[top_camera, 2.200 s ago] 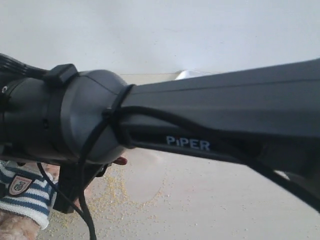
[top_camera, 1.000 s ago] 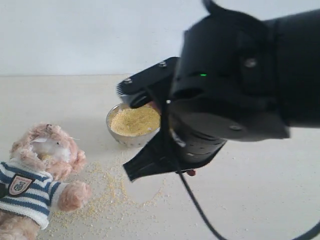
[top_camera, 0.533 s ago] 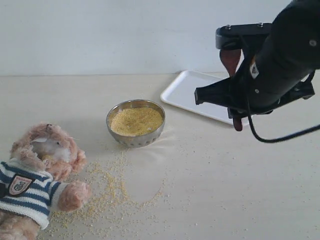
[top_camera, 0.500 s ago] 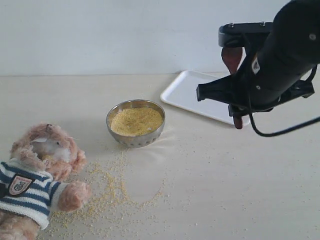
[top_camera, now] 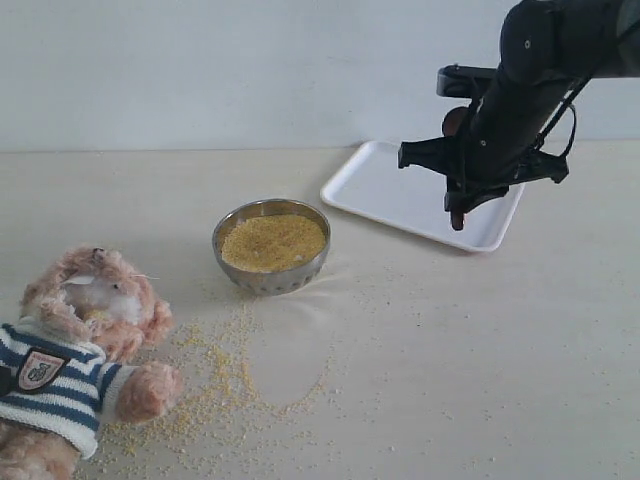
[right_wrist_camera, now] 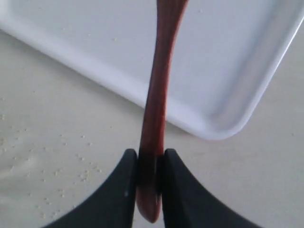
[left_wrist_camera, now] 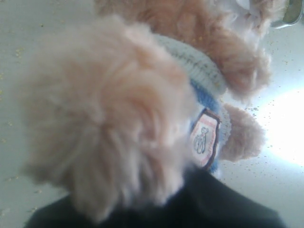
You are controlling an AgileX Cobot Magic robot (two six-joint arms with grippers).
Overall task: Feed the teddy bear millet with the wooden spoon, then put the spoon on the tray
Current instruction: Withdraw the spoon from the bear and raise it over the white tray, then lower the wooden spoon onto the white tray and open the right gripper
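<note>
wooden spoon (right_wrist_camera: 156, 95) bowl cropped, teddy bear (left_wrist_camera: 109, 118) blurred

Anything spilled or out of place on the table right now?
Yes: loose millet is strewn over the table in front of the steel bowl, thickest beside the paw of the teddy bear, instead of in the bowl. Nothing else stands out.

Right claw (right_wrist_camera: 149, 155) pinched tight, aloft.

The right end effector (right_wrist_camera: 150, 156) clamps the wooden spoon (right_wrist_camera: 159, 85), whose handle extends over the rim of the tray (right_wrist_camera: 85, 33).
</note>
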